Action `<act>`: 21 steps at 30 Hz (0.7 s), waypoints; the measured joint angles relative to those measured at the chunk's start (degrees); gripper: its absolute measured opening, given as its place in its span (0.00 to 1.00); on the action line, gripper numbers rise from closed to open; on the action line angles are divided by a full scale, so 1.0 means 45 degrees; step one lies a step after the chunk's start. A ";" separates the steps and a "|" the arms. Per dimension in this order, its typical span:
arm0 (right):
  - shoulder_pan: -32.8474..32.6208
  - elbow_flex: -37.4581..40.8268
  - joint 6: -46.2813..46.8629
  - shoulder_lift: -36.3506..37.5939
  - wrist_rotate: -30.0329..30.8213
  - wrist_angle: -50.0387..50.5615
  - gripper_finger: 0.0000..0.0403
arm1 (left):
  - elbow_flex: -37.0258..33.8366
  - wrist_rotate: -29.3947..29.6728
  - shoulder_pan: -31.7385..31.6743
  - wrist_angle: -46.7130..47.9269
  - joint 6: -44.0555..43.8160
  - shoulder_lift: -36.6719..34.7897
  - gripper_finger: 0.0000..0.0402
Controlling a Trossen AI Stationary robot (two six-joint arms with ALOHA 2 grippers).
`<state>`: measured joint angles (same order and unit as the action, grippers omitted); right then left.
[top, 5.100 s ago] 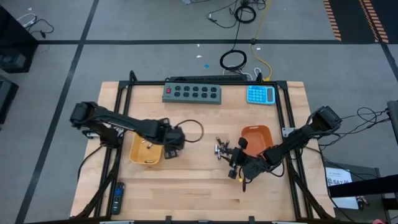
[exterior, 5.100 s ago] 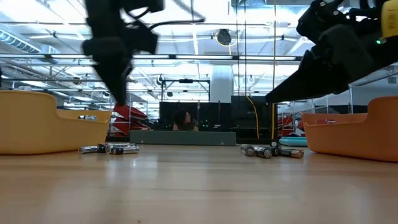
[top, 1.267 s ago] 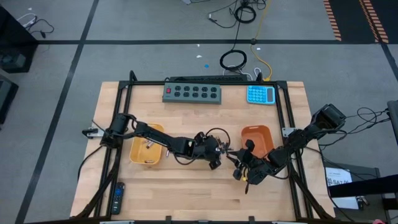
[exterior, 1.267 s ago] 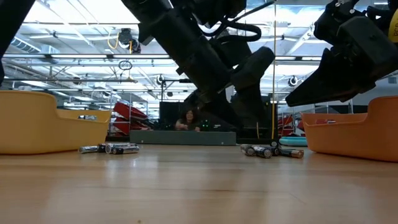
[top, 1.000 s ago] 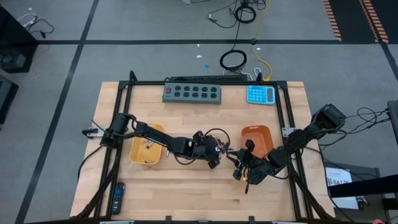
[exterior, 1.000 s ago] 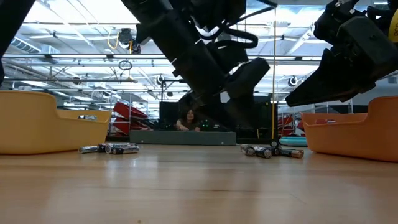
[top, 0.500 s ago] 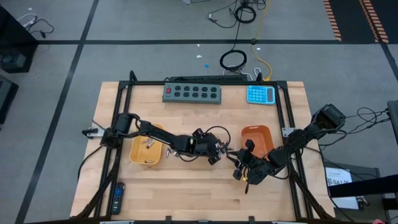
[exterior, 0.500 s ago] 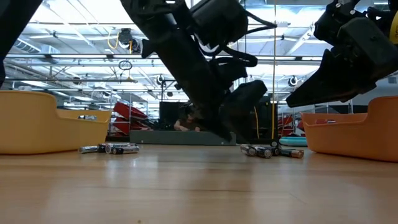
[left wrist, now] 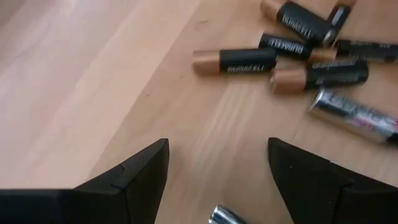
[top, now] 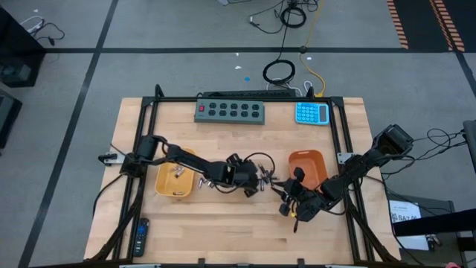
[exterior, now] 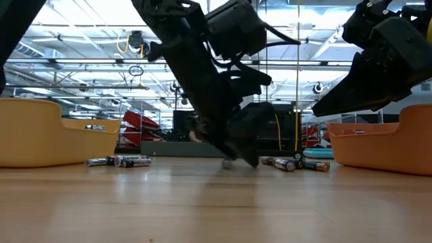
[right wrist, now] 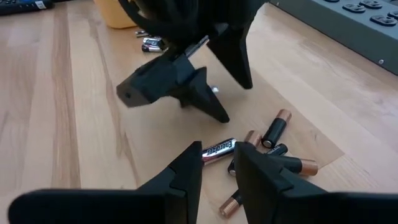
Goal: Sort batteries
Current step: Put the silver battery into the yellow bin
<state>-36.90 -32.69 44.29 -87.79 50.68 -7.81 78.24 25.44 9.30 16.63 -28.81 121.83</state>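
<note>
High view first, biggest stuff down: wooden table (top: 223, 231), with a yellow tray (top: 161, 184) on the left side and an orange tray (top: 294, 158) on the right. Between them, the left gripper (top: 255, 184) reaching in over the middle, fingers spread wide with nothing clamped. Just beside it, the right gripper (top: 285, 199), hanging above the wood with its fingers only a little apart and nothing between them either.

Then the batteries (top: 269, 179): main pile loose on the bare table between both grippers, near the orange tray. Also a smaller bunch (exterior: 121, 161) lying by the yellow tray, well apart from the pile.

Handling, just guessing from looks: light, rigid, smooth metal cans, so slippery and keen to roll off sideways at the slightest nudge. Not fragile. Best pinched across the middle of the barrel, fingers square to the long axis, going for one at the pile's edge rather than one wedged against its neighbours. Worth watching the stray silvery one (left wrist: 225, 216) sitting low between the left fingers; can't tell if it's touching either of them.

Looks-wise: mostly black bodies with copper ends (left wrist: 233, 60), white lettering along the side, plus a couple of shiny silver ones (left wrist: 354, 112). Lying at all angles, several touching. Some thicker, some thinner, hard to call which from here.
</note>
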 joint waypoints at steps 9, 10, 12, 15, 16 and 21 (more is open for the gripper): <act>-0.0147 -0.0005 0.0380 0.0000 0.0088 0.0536 0.21 | 0.0005 -0.0580 0.0343 0.3230 -0.0822 -0.1973 0.69; -0.0127 -0.0005 0.0385 0.0000 0.0102 0.0513 0.21 | -0.0010 -0.0598 0.0532 0.3787 -0.1110 -0.2088 0.69; -0.0047 -0.0005 0.0374 0.0000 0.0087 0.0420 0.21 | -0.0010 -0.0588 0.0829 0.4546 -0.1810 -0.2173 0.69; -0.0026 -0.0005 0.0365 0.0000 0.0086 0.0248 0.21 | -0.0015 -0.0674 0.1005 0.6082 -0.2897 -0.2152 0.69; -0.0026 -0.0005 0.0333 0.0000 0.0081 0.0239 0.21 | -0.0015 -0.0681 0.1022 0.6414 -0.3182 -0.2109 0.69; 0.0006 -0.0005 -0.0130 0.0000 0.0055 -0.0154 0.21 | -0.0029 -0.1296 0.1020 0.6839 -0.3629 -0.2092 0.69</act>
<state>-36.87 -32.71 43.71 -87.79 50.93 -8.51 78.11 19.61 13.89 47.40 -45.14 112.42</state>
